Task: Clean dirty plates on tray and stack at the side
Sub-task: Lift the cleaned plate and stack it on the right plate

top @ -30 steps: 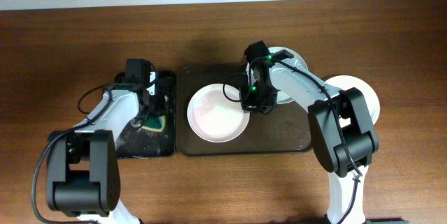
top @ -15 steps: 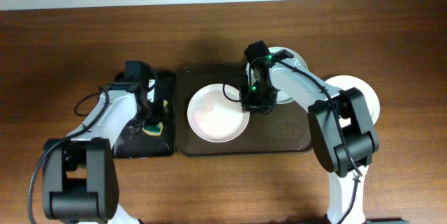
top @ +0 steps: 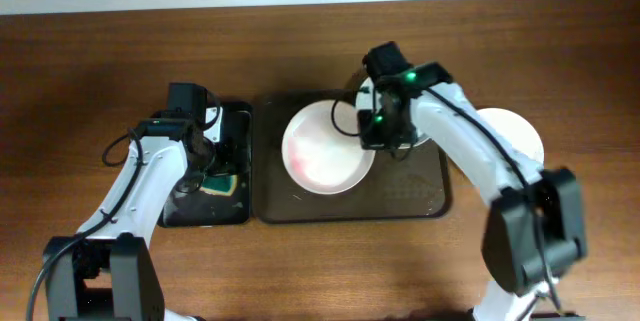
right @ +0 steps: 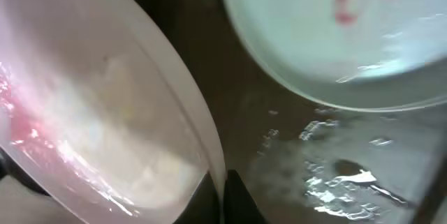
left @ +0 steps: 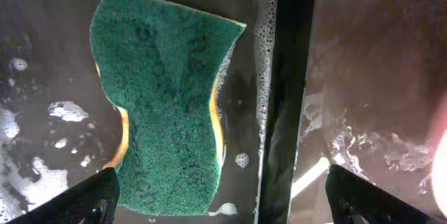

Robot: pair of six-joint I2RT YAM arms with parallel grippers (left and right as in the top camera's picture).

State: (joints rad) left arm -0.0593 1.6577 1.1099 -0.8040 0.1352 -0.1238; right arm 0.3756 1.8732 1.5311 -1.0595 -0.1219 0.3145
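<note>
My right gripper (top: 373,141) is shut on the right rim of a white plate (top: 325,149) and holds it tilted above the dark brown tray (top: 350,207). The right wrist view shows the rim pinched between the fingers (right: 222,190); the plate (right: 105,105) has a pink-red smear. A second plate (right: 335,28) with red smears lies on the wet tray (right: 314,147), mostly under my right arm in the overhead view. A third white plate (top: 518,133) sits on the table, right of the tray. My left gripper (top: 205,166) is open just above a green sponge (left: 164,105).
The sponge (top: 222,183) lies in a narrow glossy black tray (top: 195,211) with soapy water, left of the brown tray. The black tray's raised rim (left: 286,91) runs between the left gripper's fingers (left: 223,210). Bare wooden table (top: 560,41) surrounds both trays.
My right gripper has lifted the held plate and shifted it to the right over the tray. My left arm has shifted slightly over the black tray.
</note>
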